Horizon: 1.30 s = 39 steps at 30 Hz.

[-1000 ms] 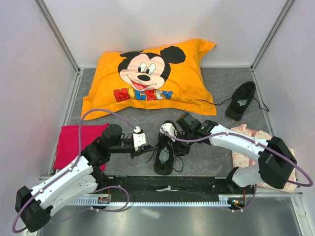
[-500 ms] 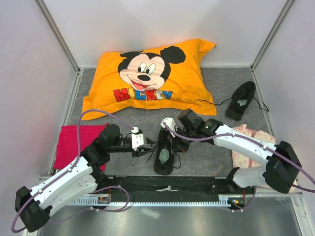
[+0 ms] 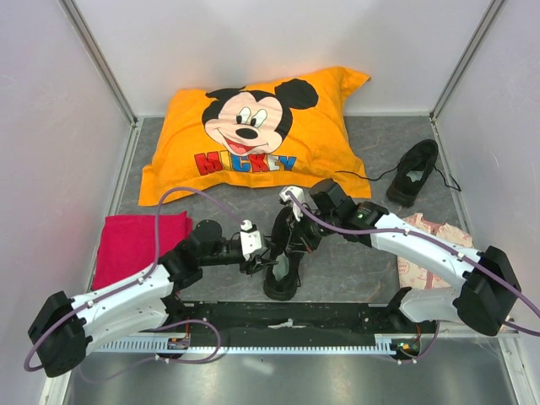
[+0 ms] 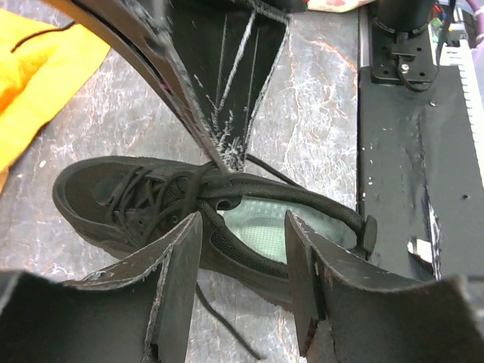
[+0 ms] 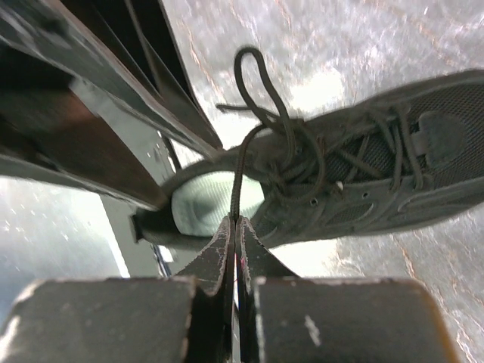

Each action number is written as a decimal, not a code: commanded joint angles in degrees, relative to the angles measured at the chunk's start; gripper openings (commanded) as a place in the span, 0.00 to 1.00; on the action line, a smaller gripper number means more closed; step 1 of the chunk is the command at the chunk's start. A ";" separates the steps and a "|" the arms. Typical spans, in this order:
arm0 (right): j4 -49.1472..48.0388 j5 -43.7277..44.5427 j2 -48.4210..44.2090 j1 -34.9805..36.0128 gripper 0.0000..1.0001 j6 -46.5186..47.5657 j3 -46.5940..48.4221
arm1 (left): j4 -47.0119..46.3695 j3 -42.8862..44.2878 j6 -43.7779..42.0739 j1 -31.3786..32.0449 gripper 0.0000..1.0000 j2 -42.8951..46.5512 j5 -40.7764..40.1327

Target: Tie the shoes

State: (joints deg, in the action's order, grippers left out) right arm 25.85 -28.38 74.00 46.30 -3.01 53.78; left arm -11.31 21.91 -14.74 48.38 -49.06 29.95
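One black shoe (image 3: pixel 283 263) lies in front of the arm bases, toe pointing away, pale insole (image 4: pixel 265 227) showing. My left gripper (image 3: pixel 260 253) stands open at its left side; in the left wrist view the left gripper (image 4: pixel 242 231) straddles the collar with nothing between its fingers. My right gripper (image 3: pixel 295 229) hovers over the laced part. In the right wrist view the right gripper (image 5: pixel 234 221) is shut on a black lace (image 5: pixel 237 178), which runs taut up to a loop (image 5: pixel 253 76). A loose lace end (image 4: pixel 223 329) lies on the table. The second shoe (image 3: pixel 413 173) sits at the back right.
An orange Mickey pillow (image 3: pixel 253 135) fills the back middle. A red cloth (image 3: pixel 135 240) lies at the left, and a printed pale wrapper (image 3: pixel 422 245) under the right arm. A black base strip (image 3: pixel 287 316) runs along the near edge. White walls enclose the table.
My left gripper has opened and slid right to the shoe's collar. My right gripper has closed on the lace and shifted left over the shoe.
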 commanded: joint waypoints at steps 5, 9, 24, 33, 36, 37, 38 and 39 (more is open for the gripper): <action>-5.28 -1.15 -2.19 -0.16 0.00 -4.82 0.01 | -9.26 -0.55 3.85 1.63 0.56 -0.43 -9.03; -5.63 -1.15 -2.54 -0.16 0.00 -5.52 -0.78 | -9.69 -1.52 2.88 1.54 0.61 0.02 -9.65; -11.25 -0.98 -2.81 -0.16 0.00 -11.93 -3.06 | -16.72 -2.75 7.09 4.53 0.58 -5.17 -10.18; -17.93 0.43 -3.16 -0.16 0.00 -20.28 -6.05 | -17.43 -2.49 10.43 5.32 0.54 -7.01 -11.50; -19.77 1.48 -3.33 -0.16 0.00 -22.74 -7.11 | -17.69 -2.22 11.66 5.32 0.54 -7.45 -11.85; -20.13 1.83 -3.42 -0.16 0.00 -23.44 -7.37 | -17.69 -2.14 12.01 5.32 0.54 -7.63 -12.37; -20.57 1.84 -3.42 -0.25 0.00 -24.41 -7.81 | -17.69 -1.96 12.71 5.32 0.53 -7.72 -12.90; -21.36 1.84 -3.42 -0.16 0.00 -25.03 -7.99 | -17.61 -1.96 12.98 5.32 0.52 -8.15 -13.34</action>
State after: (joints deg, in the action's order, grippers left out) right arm 9.96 -27.90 72.14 46.26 -23.05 46.98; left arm -25.63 19.29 -5.39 53.39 -56.34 18.83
